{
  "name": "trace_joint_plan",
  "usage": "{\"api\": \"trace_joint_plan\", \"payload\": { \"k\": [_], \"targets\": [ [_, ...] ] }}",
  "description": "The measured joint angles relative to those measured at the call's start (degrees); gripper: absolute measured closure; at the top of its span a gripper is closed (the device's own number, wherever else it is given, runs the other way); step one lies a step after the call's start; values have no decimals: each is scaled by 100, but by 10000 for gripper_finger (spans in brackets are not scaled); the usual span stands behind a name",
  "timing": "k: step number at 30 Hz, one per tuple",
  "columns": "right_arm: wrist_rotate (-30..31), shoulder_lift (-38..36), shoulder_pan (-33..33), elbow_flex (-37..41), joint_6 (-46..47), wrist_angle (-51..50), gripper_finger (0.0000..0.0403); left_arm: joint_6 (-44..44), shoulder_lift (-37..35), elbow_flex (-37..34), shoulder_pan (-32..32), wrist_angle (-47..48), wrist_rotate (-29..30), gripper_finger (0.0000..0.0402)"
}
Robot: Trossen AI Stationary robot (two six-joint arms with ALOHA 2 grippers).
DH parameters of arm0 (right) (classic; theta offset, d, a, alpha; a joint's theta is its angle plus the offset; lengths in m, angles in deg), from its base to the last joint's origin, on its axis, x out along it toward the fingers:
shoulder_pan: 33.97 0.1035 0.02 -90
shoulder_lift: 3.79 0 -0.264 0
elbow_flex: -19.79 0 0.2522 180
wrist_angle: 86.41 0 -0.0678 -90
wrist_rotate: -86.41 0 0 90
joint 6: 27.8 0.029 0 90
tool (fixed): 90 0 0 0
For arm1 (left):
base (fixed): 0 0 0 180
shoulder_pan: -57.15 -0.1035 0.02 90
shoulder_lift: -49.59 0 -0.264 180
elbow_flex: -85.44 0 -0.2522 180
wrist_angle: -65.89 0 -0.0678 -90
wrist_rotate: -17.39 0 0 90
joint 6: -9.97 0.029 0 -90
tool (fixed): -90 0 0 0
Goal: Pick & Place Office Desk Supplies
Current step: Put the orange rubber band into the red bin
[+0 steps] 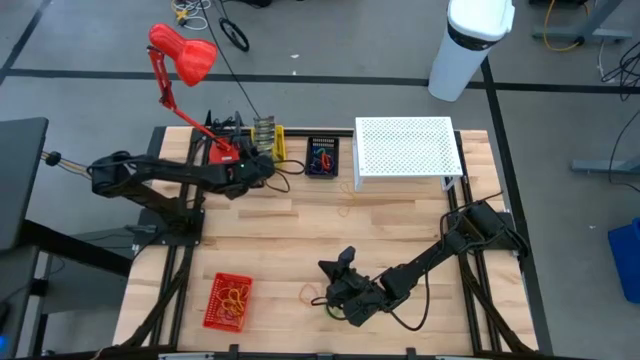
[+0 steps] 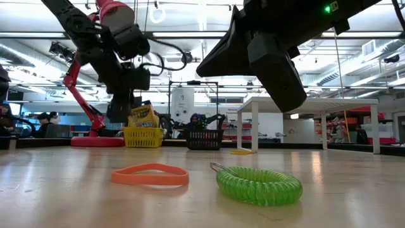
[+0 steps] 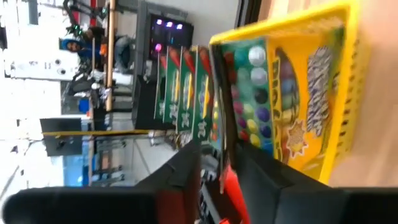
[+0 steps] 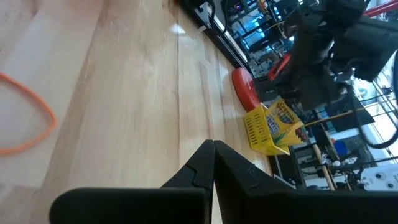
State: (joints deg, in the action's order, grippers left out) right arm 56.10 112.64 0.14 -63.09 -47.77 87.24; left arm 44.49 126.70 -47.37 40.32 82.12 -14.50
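Left gripper: the left gripper (image 1: pixel 262 168) hangs at the far-left side of the table, directly over the yellow basket (image 1: pixel 279 143) that holds the crayon boxes (image 3: pixel 249 87). In its wrist view the 2 fingers stand slightly parted, with a thin edge of something between them that cannot be identified, so whether it pinches anything cannot be told.

Right gripper: the right gripper (image 1: pixel 345 265) hangs above the table at the near edge, fingers pressed together and holding nothing.

Supplies near the right gripper: the orange rubber band (image 2: pixel 150 175) lies flat on the wood just beside it, toward the robot's left. The green coil loop (image 2: pixel 259 184) lies flat almost beneath the arm behind it, touching nothing else.

Supplies near the left gripper: 4 or so crayon boxes stand upright on edge in the basket, packed face to face just below the fingertips. A black basket (image 1: pixel 322 157) of small coloured clips sits just to the right of the yellow one.

Key relation: the band's long axis runs roughly across the table, side to side. The right arm is far nearer to it than the left.

Judgement: the band or coil looks like the right arm's next pick, and its fingers would need to spread first.

Other: a red basket (image 1: pixel 227 301) of rubber bands stands well apart to the right gripper's left.
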Motion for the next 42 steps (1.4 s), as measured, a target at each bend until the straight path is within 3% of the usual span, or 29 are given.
{"api": "trace_joint_plan", "payload": {
  "k": [7,13,17,21,24,27,33,37,42],
  "targets": [
    [81,0,0,0,-2,11,391,-136,-529,0,279,52,-169,248],
    [206,0,1,0,3,10,391,-368,-1019,0,401,476,-354,237],
    [553,-65,51,0,22,-143,391,-966,-1494,2,814,1078,-636,259],
    [426,-356,94,0,763,-717,391,-2218,-1921,-144,1507,1192,-1475,311],
    [-59,-576,76,0,1739,-1350,391,-2682,-1995,-554,2200,418,-1824,354],
    [-673,-714,73,51,2545,-1643,391,-2769,-1922,-1094,2824,-1093,-2077,387],
    [-2084,-811,25,520,3405,-1002,391,-2980,-1289,-2163,3350,-4349,-3536,393],
    [-2953,-807,-130,832,3823,-837,391,-3378,-646,-2183,3421,-4564,-3638,393],
    [-3127,-807,-187,885,4094,-1183,391,-3554,350,-1743,3501,-4564,-3889,387]
  ]
}}
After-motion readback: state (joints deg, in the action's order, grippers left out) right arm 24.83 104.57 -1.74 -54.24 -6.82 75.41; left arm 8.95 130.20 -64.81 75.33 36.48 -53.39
